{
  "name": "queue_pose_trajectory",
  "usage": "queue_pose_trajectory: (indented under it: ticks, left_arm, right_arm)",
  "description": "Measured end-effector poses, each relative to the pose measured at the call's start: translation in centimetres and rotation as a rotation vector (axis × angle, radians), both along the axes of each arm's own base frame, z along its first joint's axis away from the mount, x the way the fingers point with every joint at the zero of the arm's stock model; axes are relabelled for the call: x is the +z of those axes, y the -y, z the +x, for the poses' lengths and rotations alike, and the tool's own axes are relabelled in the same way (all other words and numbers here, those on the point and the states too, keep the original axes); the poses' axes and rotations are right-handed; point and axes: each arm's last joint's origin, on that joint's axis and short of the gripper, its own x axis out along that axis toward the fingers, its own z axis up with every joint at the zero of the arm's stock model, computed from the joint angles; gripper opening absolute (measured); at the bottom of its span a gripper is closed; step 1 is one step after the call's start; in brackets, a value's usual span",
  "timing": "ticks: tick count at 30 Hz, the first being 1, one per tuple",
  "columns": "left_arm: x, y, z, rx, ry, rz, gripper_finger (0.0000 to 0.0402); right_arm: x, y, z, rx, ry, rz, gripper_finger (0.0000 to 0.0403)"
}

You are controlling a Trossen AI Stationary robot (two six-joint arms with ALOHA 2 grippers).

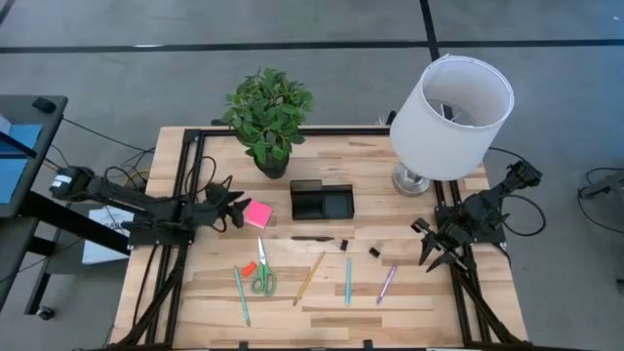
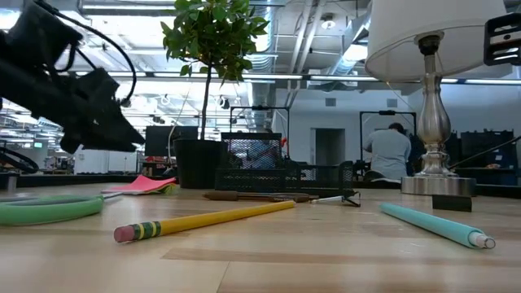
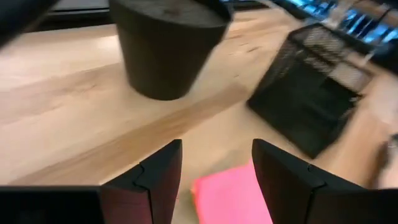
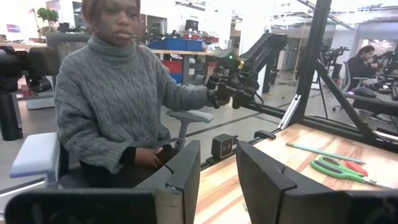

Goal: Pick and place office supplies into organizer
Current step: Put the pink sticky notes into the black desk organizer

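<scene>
In the high view our left gripper (image 1: 232, 207) stands at the left of the frame, its fingers spread and empty, and the pink sticky-note pad (image 1: 257, 214) lies just beside it toward the centre, flat on the tabletop (image 1: 409, 292). The organizer (image 1: 322, 202) is further on in the same direction, right of the pad. The right gripper (image 1: 434, 252) waits near the right edge, half parted and holding nothing, so we judge the left arm nearer.
</scene>
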Motion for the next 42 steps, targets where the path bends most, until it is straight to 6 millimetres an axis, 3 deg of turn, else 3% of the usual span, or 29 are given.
queue_pose_trajectory:
  ticks: [7,13,42]
  left_arm:
    - [-0.5,-1.2,0.0,-0.109,-0.071,-0.093,0.0163]
    - [-0.6,-1.3,0.0,-0.145,-0.121,-0.052,0.0158]
    - [-3.8,-1.3,2.8,-0.16,-0.192,-0.044,0.0158]
  right_arm:
    - [0.0,0.0,0.0,0.0,0.0,0.0,0.0098]
    - [0.0,0.0,0.0,0.0,0.0,0.0,0.0098]
    - [0.0,0.0,0.0,-0.001,0.014,-0.013,0.0098]
